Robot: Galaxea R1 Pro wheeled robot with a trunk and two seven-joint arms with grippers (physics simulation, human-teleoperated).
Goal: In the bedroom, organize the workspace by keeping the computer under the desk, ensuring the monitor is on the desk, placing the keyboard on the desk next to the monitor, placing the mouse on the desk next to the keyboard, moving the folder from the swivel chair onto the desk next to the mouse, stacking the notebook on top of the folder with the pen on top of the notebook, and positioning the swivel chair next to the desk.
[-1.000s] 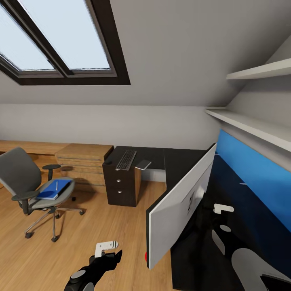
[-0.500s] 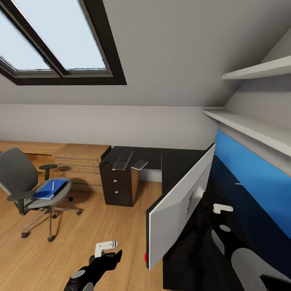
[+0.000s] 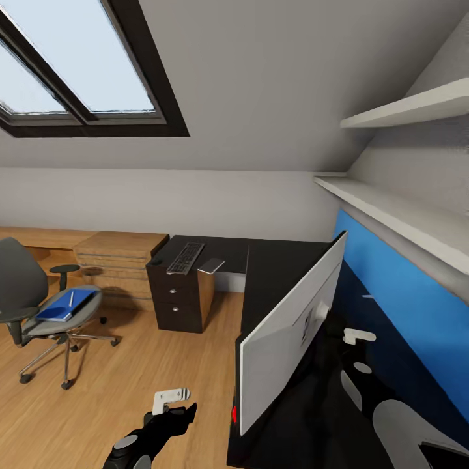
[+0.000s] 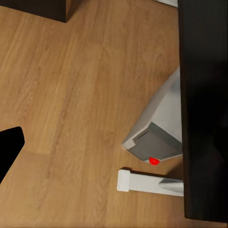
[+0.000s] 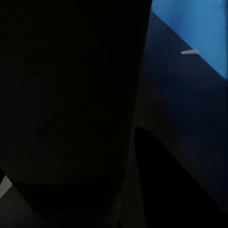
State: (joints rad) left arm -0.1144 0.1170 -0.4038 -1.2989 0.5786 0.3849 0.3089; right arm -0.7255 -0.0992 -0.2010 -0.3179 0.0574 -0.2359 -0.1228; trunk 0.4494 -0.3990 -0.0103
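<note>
— Sloped ceiling, a skylight (image 3: 78,65) at upper left, wooden floor (image 3: 130,365) below. What sits furthest left?

— The swivel chair (image 3: 39,312), well apart from the desk, with the blue folder (image 3: 62,306) on its seat. A thin pale line lies on the folder; it may be the pen, too small to tell. Behind the chair runs a low wooden cabinet (image 3: 117,251).

— And next?

— The dark L-shaped desk (image 3: 273,273) with a drawer unit (image 3: 172,296) under its far end. The keyboard (image 3: 185,256) lies on that far end, and a small grey flat thing (image 3: 212,265) rests just beside it, overhanging the edge.

— Where is the monitor?

— The monitor (image 3: 293,326) is in the right gripper, over the near part of the desk, its pale back toward the camera. From the left wrist, the grey computer (image 4: 159,128) with a red light rests on the floor at the desk's edge.

— The hands?

— The left gripper (image 3: 172,395) hangs low over the floor; its spread I cannot tell. The right gripper (image 3: 358,337) holds the monitor, over the desk by the blue wall panel (image 3: 404,293); again, cannot tell.
</note>
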